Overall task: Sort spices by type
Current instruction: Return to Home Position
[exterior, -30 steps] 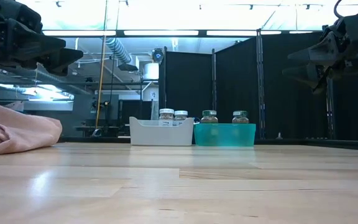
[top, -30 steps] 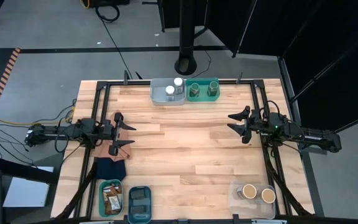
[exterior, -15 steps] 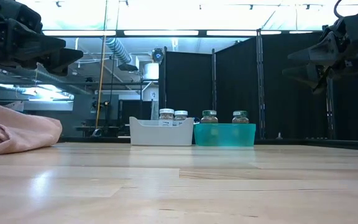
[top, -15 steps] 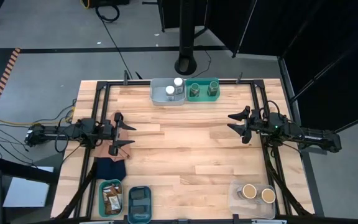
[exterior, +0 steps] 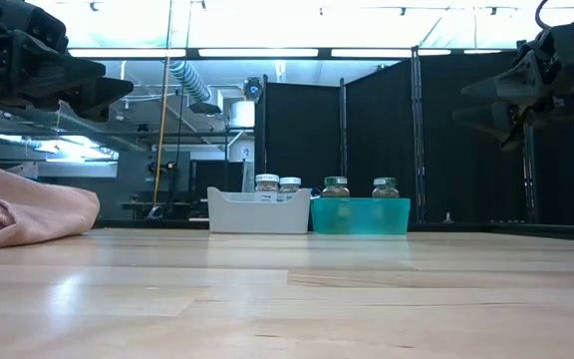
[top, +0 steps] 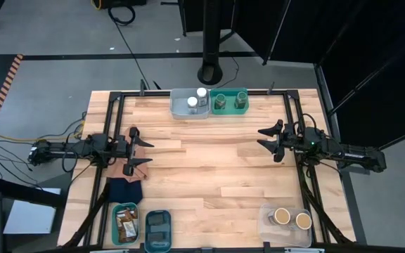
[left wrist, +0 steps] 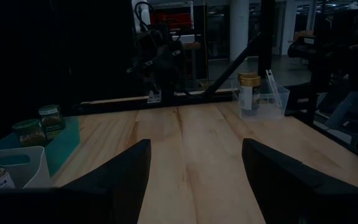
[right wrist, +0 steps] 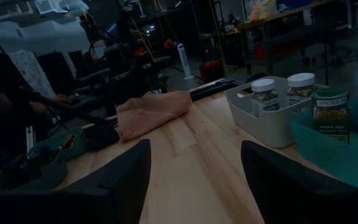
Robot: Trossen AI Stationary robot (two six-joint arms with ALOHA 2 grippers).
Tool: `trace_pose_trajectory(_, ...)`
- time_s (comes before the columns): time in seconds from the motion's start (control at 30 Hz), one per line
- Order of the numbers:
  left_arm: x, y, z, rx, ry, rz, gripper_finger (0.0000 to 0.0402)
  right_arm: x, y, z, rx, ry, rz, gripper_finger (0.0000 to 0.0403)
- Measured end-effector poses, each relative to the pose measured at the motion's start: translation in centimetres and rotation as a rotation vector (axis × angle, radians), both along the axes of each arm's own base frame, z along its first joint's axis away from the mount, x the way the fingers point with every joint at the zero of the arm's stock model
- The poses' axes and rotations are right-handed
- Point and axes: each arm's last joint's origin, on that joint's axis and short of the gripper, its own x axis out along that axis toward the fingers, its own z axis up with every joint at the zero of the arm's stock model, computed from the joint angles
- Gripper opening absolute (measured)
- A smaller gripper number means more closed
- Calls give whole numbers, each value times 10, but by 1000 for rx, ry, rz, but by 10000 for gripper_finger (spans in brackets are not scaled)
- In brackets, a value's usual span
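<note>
Two white-lidded jars point(top: 197, 97) stand in a white bin point(top: 181, 110) at the table's far edge; two green-lidded jars point(top: 230, 100) stand in a teal bin point(exterior: 361, 215) beside it. Two tan-topped round jars point(top: 292, 218) sit in a clear bin at the near right corner. Flat brown packets point(top: 125, 223) fill a green tray near left, and small black boxes point(top: 158, 226) fill a blue tray beside it. My left gripper point(top: 144, 148) hovers open over the table's left side. My right gripper point(top: 264, 140) hovers open over the right side. Both hold nothing.
A brown cloth point(exterior: 28, 213) and a dark blue folded cloth point(top: 124, 189) lie on the table's left side under and near the left arm. Bare wood point(top: 209, 165) spreads between the two grippers. Black frame rails point(top: 111, 126) run along the table's sides.
</note>
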Motion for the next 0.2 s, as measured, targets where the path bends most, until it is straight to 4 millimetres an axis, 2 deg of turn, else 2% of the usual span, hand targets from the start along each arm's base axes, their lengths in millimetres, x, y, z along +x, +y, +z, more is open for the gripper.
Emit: trace_pose_trajectory(0.2,0,0,0,0,0,0,257,0,0,0,0,0,0,255)
